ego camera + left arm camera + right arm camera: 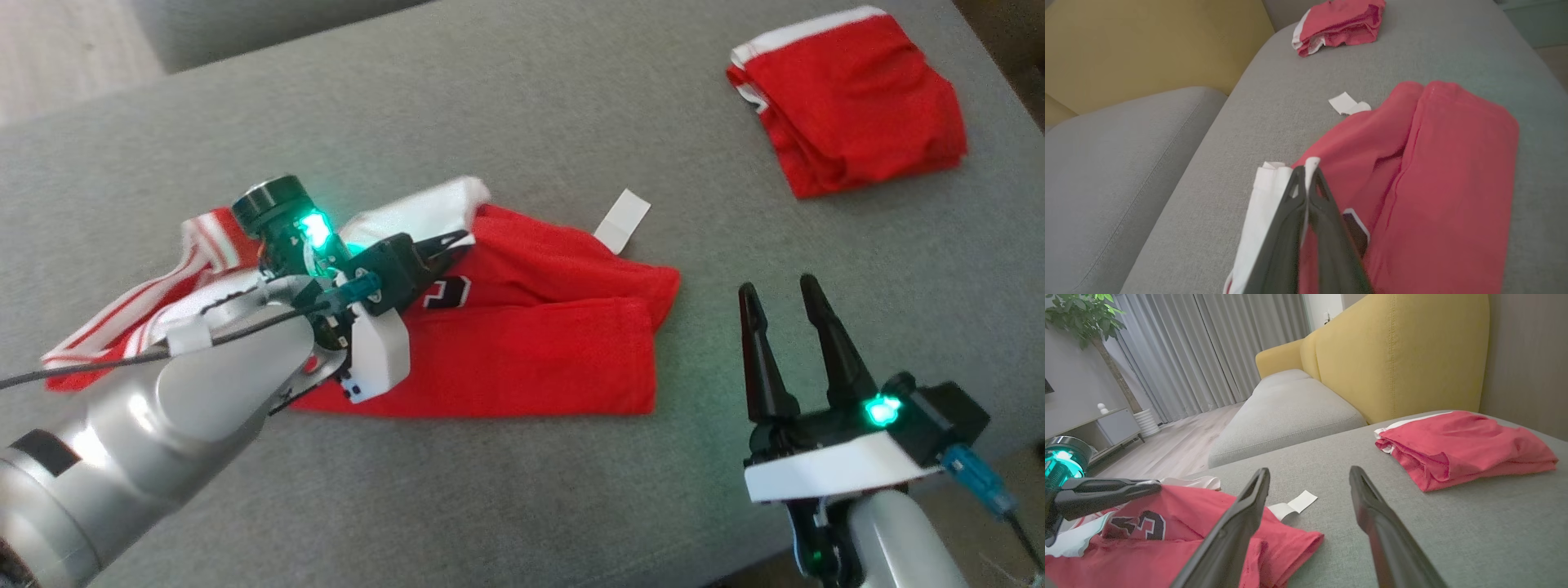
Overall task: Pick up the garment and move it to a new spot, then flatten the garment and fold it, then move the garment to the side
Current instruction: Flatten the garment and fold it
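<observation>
The garment point(531, 343) is a red jersey with white trim and a dark number, lying crumpled and partly folded on the grey sofa seat point(522, 98). My left gripper point(457, 241) is shut on its white edge, and the left wrist view shows the cloth point(1445, 183) pinched between the closed fingertips point(1306, 169). My right gripper point(775, 287) hovers open and holds nothing, to the right of the jersey's hem. In the right wrist view the garment point(1290, 543) lies low left, with the right gripper point(1309, 471) spread above the seat and the left gripper point(1155, 486) at its left.
A second red garment point(857, 106), folded, lies at the far right of the seat, also seen as a folded pile point(1339, 22) point(1461, 445). A white label point(622, 220) sticks out behind the jersey. The yellow backrest point(1392, 355) and a lower grey cushion point(1106, 163) border the seat.
</observation>
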